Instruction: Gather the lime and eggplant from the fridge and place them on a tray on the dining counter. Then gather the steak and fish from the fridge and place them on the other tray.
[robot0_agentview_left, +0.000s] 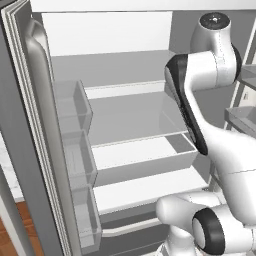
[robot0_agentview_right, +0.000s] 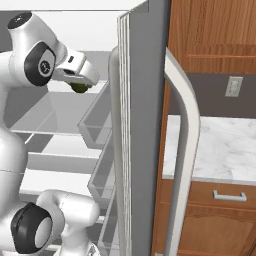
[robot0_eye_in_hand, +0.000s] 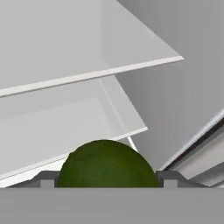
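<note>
Lime, round and dark green, sits clamped between the two fingertips of the tool, one tip pressed to each side of it. From the right side of the base, the tool hangs inside the open fridge, level with the upper shelf and close to the inner face of the right door, with the lime peeking out under its white housing. The arm reaches up and bends forward into the fridge compartment. Below the upper shelf lies a shallow white drawer-like bin, and under that another white ledge. Clear door bins stack down the inside of the left door. Beyond the right door, outside the fridge, a marble-topped counter runs over wooden cabinets, with a wall outlet above it.
</note>
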